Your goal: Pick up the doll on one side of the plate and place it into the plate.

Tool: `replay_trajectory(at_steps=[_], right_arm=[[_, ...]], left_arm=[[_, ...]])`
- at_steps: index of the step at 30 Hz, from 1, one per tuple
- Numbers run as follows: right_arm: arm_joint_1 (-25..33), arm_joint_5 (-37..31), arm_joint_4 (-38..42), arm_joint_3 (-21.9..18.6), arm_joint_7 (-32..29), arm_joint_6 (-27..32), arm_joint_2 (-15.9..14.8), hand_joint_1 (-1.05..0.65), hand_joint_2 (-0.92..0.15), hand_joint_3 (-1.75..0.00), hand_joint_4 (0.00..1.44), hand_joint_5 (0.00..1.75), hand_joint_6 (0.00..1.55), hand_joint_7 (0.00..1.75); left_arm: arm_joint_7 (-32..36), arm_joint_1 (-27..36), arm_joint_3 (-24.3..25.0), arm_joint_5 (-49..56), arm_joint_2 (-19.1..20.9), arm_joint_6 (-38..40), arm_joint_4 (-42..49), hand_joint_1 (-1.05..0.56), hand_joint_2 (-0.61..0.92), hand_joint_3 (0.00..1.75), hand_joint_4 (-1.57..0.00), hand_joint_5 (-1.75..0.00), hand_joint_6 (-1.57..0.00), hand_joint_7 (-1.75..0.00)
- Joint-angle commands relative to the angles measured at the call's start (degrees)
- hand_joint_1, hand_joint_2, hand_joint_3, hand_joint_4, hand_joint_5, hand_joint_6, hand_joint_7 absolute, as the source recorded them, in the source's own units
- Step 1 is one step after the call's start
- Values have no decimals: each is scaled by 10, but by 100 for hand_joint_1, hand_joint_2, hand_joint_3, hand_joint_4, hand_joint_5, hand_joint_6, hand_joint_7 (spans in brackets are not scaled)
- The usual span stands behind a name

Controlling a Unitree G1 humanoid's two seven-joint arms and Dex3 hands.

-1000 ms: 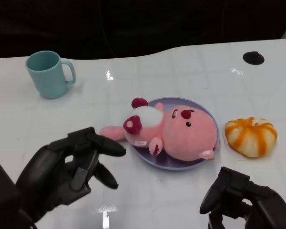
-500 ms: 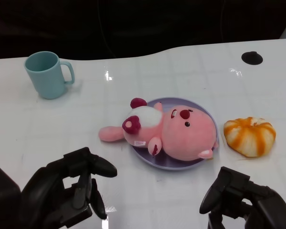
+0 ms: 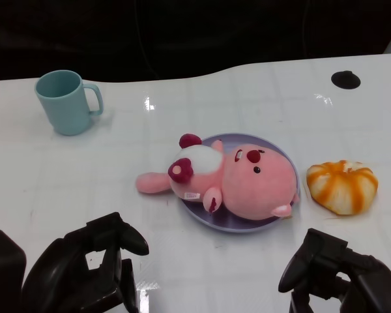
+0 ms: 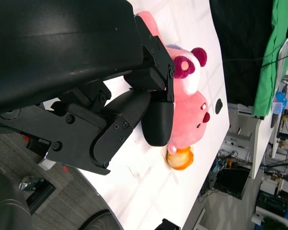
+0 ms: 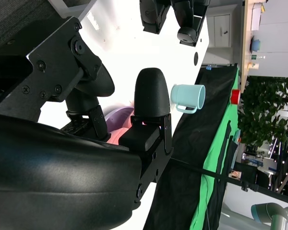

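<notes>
Head view: we see the pink doll (image 3: 238, 181) lying on its side in the purple plate (image 3: 281, 155), head and body inside, one ear or limb poking out over the plate's left rim onto the white bench (image 3: 182, 104). A teal mug (image 3: 65, 101) stands well apart at upper left, an orange-and-white plush (image 3: 342, 186) sits just beside the plate on the right, and a small black disc (image 3: 346, 79) lies near the far edge. The left robot hand (image 3: 85, 274) sits low at lower left, near the bench edge, apart from the doll, fingers curled in w/ nothing between them. The right robot hand (image 3: 332, 277) is at lower right, fingers also bent inward, holding nothing.

Left wrist view: we see the left robot hand's shell and fingers (image 4: 158, 120) folded close together, empty; the doll (image 4: 189, 110) lies beyond them on the bench, w/ the orange plush (image 4: 180, 158) next to it.

Right wrist view: the right robot hand's fingers (image 5: 151, 100) are curled, nothing gripped. Past them we make out the mug (image 5: 188, 98), a bit of the plate (image 5: 119, 117) and the other robot hand (image 5: 175, 17) at the frame's edge.
</notes>
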Motion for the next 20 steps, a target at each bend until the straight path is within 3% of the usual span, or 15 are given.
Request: replay_trajectory(at_steps=[1, 20], right_arm=[[2, 9, 6, -6, 3, -12, -3, 14, -38, -144, 70, 175, 63, 154], [1, 7, 6, -8, 2, -12, -4, 11, -38, -142, 69, 175, 61, 154]], left_arm=[[-10, -2, -1, 6, 7, -12, 8, -6, 42, 142, -97, -175, -78, -170], [-12, -3, -1, 4, 9, -12, 4, -8, 41, 145, -95, -175, -78, -169]])
